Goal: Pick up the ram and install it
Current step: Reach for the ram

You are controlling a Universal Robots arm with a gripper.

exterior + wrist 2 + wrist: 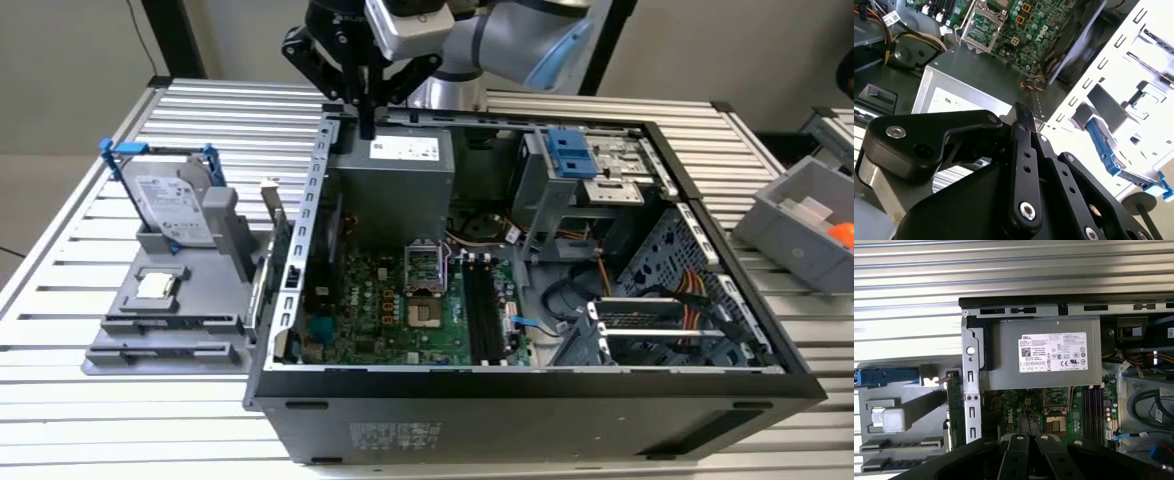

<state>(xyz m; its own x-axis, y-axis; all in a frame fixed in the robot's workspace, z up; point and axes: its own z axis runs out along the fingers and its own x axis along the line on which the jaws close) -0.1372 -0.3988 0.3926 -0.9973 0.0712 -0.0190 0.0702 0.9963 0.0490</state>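
FAR CORNER OF THE CASE: Your gripper (pixel 367 118) hangs above the far corner of the open computer case (pixel 534 385) on the exterior view's left. Its fingers are drawn together on nothing, and the tips aim straight down over the power supply (pixel 394 175).

The ram (pixel 276 225) is not in hand. It stands on its edge in the grey fixture (pixel 160 330), in the slots at the near end. The hard drive (pixel 171 205) stands at the far end of the same fixture.

The step in hand looks like the reach across to the ram. To do it well, you would part the fingers before you descend and set their closing line across the thin board, so a pad meets each flat face. A hold near the middle of its length should keep it from tipping. An upright card stands close by, between the slots and the case wall, so a straight vertical approach seems the safest.

The stick's long axis runs left to right in the exterior view, at right angles to the case wall. In the first wrist view it appears as a narrow dark strip at the lower left. Its thin edge faces up and its flat faces look to the far and near sides. You cannot tell from here which long edge carries the contacts.
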